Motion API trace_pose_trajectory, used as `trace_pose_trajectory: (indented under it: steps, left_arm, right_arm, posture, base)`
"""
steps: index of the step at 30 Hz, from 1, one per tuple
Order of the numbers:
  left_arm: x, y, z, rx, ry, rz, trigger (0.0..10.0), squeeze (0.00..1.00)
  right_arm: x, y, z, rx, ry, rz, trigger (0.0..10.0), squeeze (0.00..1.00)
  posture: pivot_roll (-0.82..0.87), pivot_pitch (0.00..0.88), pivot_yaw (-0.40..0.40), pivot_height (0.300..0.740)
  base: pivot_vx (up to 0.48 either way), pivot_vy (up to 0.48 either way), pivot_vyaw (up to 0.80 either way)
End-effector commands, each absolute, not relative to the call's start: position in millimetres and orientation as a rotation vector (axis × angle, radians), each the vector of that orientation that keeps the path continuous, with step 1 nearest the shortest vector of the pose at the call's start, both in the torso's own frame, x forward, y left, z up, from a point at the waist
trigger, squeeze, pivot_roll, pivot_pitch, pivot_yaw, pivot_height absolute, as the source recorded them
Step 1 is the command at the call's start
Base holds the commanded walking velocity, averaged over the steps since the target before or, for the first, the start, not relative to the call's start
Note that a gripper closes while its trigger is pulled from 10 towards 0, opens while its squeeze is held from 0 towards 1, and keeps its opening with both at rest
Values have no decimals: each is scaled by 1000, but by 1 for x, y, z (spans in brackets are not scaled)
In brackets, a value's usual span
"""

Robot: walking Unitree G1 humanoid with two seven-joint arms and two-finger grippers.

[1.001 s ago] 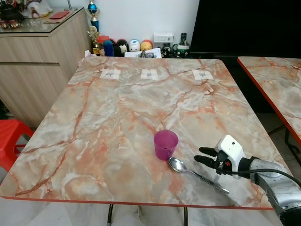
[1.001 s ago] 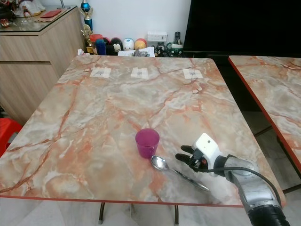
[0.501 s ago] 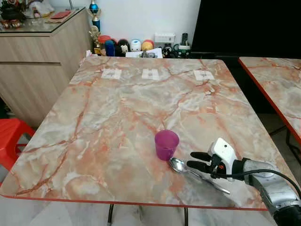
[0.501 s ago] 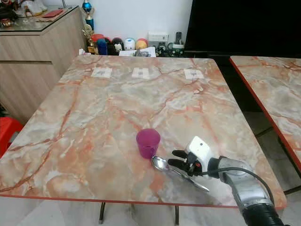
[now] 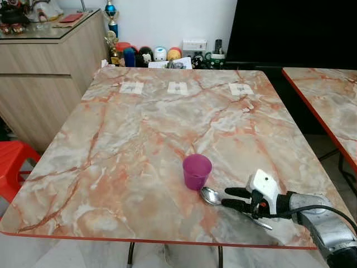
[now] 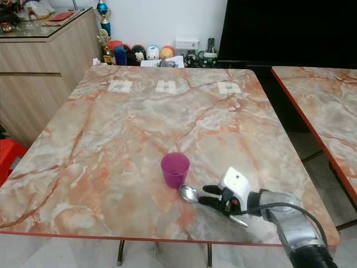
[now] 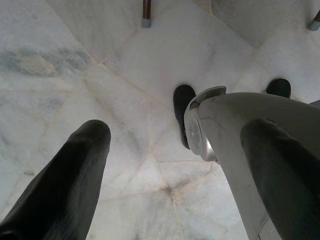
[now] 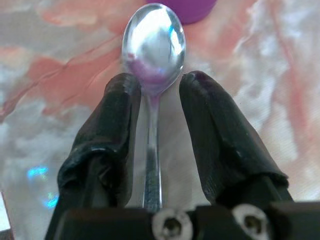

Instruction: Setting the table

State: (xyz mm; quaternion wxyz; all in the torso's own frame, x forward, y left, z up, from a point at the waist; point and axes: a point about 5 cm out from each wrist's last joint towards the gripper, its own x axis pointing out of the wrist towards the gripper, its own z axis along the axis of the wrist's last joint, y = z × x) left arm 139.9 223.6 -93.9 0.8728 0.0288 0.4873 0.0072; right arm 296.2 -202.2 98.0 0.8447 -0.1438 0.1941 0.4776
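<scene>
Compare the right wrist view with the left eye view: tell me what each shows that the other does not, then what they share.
Right wrist view alone: the spoon's handle runs between the two black fingers, which stand apart on either side of it, not closed on it.

Left eye view alone: the whole marble table, a second table to the right, the wooden cabinet, a red stool and three paper tags at the far edge.

Both: the right pincer, the spoon and the purple cup just beyond its bowl.
</scene>
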Motion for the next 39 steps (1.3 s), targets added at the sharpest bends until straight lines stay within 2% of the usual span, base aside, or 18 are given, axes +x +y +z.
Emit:
trace_pose_trajectory:
  steps: [1,25,38,39]
  left_arm:
    - [133,223,-97,57,1049,11,10000,0]
    - [133,224,-97,54,1050,10,10000,0]
    - [133,224,-97,51,1050,13,10000,0]
    - [133,224,-97,50,1050,13,10000,0]
  right_arm:
    - [295,-202,100,-339,414,1021,10000,0]
    - [290,-204,84,-383,488,1005,10000,0]
    - [284,-201,67,-335,543,992,10000,0]
    - [283,-201,66,-330,549,995,8392,0]
  posture:
    - [3,58,-8,740]
    - [7,76,-9,740]
    - [13,89,-9,740]
    - [13,89,-9,740]
  base:
    - [0,0,0]
    - [0,0,0]
    - [0,0,0]
    - [0,0,0]
